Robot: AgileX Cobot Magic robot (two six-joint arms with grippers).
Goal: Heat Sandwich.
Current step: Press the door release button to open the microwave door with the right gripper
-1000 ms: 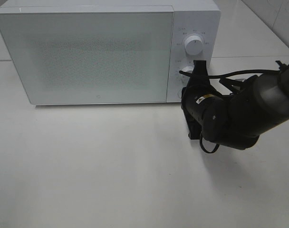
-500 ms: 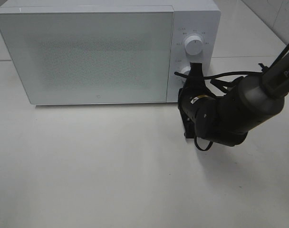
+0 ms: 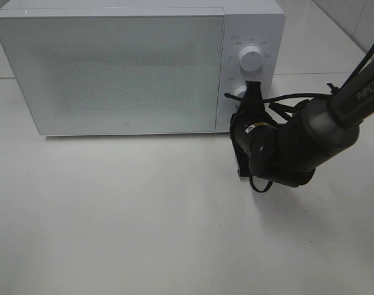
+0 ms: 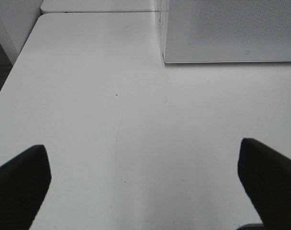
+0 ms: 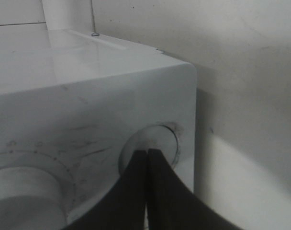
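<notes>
The sandwich and its pink plate are out of view. The white microwave (image 3: 125, 67) stands at the back with its door closed. My right gripper (image 3: 235, 123) reaches the lower part of the control panel, below the upper white knob (image 3: 251, 58). In the right wrist view the right gripper (image 5: 148, 153) is shut, and its tips are at a round button (image 5: 157, 141) near the panel's corner, beside a knob (image 5: 21, 196). My left gripper (image 4: 145, 191) is open and empty over bare table, off to the side of the microwave (image 4: 231, 28). It does not show in the exterior high view.
The white table (image 3: 144, 215) stretches in front of the microwave. The right arm's black body and cables (image 3: 298, 144) lie to the right of the panel. The table's edge (image 4: 11, 72) runs along one side in the left wrist view.
The right arm has shifted a little left, closer to the control panel. The microwave door stays closed.
</notes>
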